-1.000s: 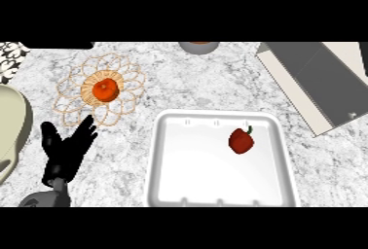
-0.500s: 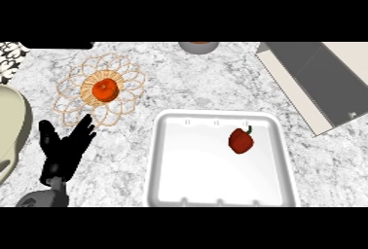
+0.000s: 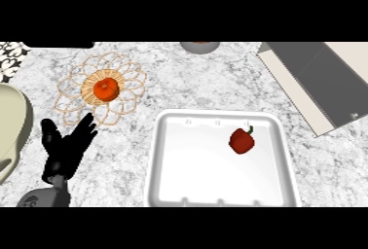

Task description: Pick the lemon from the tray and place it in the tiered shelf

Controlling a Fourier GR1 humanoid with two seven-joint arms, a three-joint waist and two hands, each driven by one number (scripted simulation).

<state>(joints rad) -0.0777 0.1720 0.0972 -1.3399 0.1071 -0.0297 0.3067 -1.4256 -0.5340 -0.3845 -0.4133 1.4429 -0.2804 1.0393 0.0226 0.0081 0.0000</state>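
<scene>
Nothing has really moved since the earlier frames. The left hand (image 3: 66, 148) rests open at the near left, holding nothing; the right hand isn't visible. No lemon that I can see: the tray (image 3: 165, 160) holds a red pepper (image 3: 241, 141). The shelf (image 3: 316, 80) sits far right. So the pick hasn't started, and I'd guess the next move is a reach into the tray.

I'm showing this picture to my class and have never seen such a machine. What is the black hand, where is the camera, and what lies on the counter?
The view looks steeply down from a humanoid robot's head. The black shape is its left hand, open, resting and holding nothing; the right hand is out of view. On the marble counter sits a white tray holding a red pepper-like fruit, not an obvious lemon. A wire basket holds an orange fruit. A grey shelf lies at the upper right.
</scene>
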